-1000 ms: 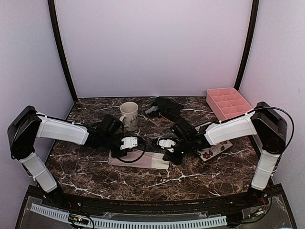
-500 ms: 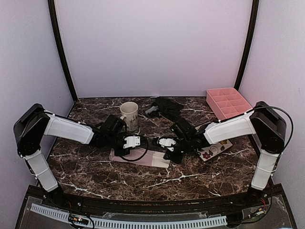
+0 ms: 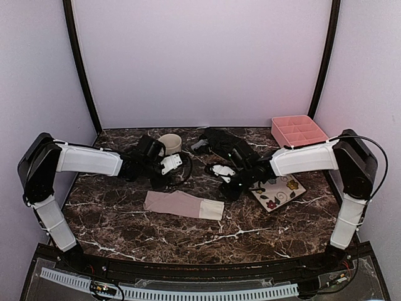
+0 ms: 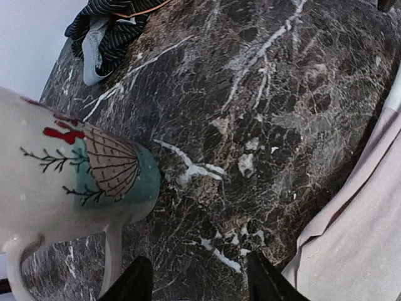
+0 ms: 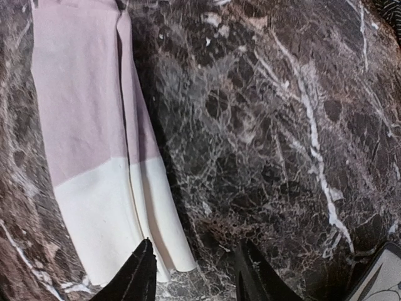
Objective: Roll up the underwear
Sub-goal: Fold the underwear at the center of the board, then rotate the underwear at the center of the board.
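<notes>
You had the pink-and-white underwear (image 3: 183, 205) lying as a flat folded strip at centre frame, not yet rolled; the black underwear (image 3: 220, 142) sat bunched at upper centre, untouched; your left gripper (image 4: 200, 283) and right gripper (image 5: 194, 276) stood parted, holding nothing.

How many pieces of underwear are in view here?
2. The pink and white pair lies flat as a strip in the middle of the table; the black pair is bunched near the back edge. None seems hidden.

Marble tabletop (image 3: 250, 229) free near pink underwear (image 3: 183, 204); mug (image 4: 62, 179) close beside left fingers (image 4: 139, 282); plate (image 3: 279, 190) obstructs right.
</notes>
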